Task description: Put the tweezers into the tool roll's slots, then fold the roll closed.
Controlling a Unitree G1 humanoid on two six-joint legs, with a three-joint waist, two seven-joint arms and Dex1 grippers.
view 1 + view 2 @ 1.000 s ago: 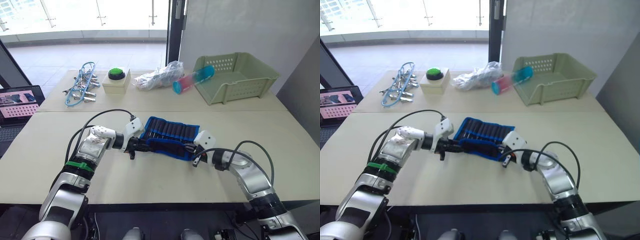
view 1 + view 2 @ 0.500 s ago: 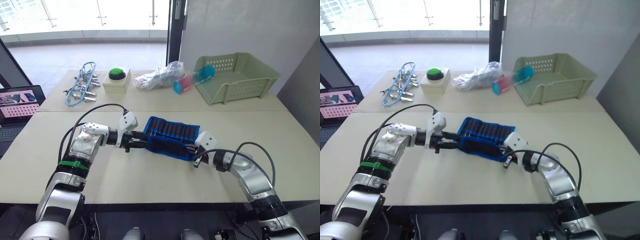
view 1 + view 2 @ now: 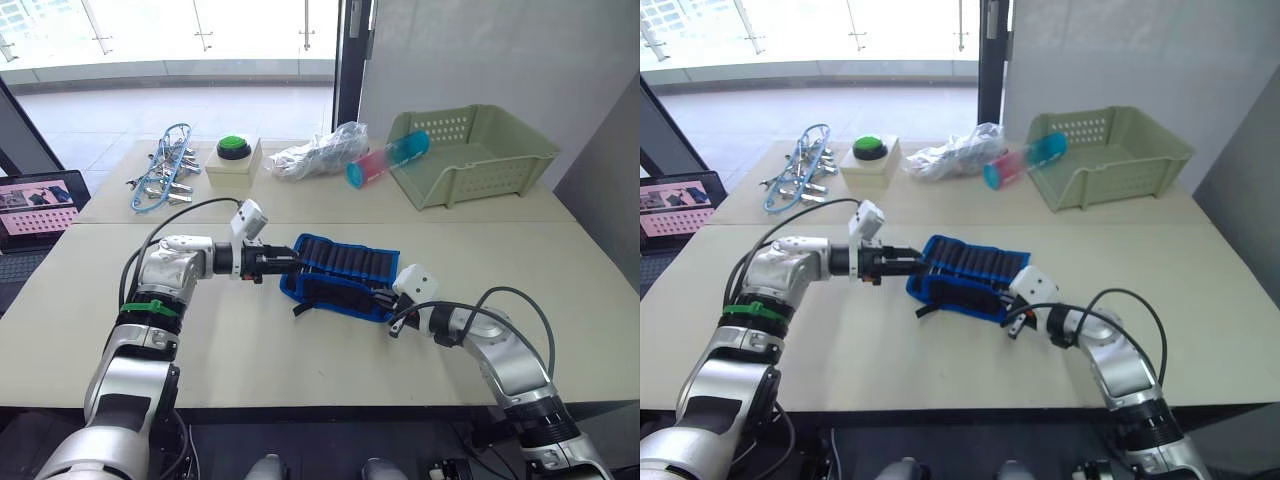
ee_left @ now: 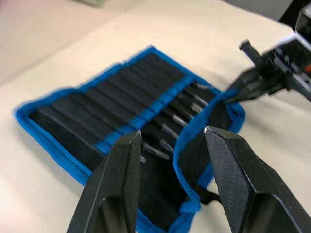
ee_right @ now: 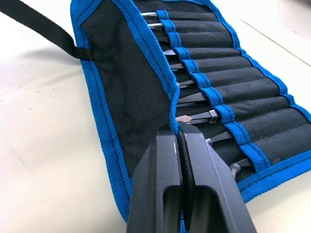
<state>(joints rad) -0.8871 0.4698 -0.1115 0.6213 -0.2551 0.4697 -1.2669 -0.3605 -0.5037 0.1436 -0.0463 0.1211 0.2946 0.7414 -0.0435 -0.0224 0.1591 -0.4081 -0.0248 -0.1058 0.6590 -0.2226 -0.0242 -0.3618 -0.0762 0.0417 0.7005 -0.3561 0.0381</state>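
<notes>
Two pale tabletops formed one long surface [image 3: 300, 350], the largest thing in sight. At about one o'clock on it sat a green plastic basket [image 3: 480, 160] with a pink and blue tube [image 3: 388, 157] leaning over its rim. A crumpled clear bag [image 3: 315, 155] lay at twelve o'clock, a green button on a cream box [image 3: 233, 160] at eleven, and silver clips on blue cord [image 3: 163, 178] at ten.

The tool roll [image 3: 340, 275] lay open near the centre, its blue trim showing all round. Its near flap was turned partly up over the slots [image 5: 228, 82], and its black strap [image 5: 36, 24] trailed off the roll's end at about seven o'clock. The tweezers [image 5: 194, 119] sat in the slots with their tips poking out below the blue band; the wrist views were too soft to count them with certainty.

The left gripper [image 3: 283, 265] was at the roll's nine o'clock end, its fingers [image 4: 116, 184] spread apart and holding nothing, just above the fabric. The right gripper [image 3: 383, 297] was at the four o'clock end, its fingers [image 5: 160, 189] pressed together on the blue edge of the flap, pinching the tool roll.
</notes>
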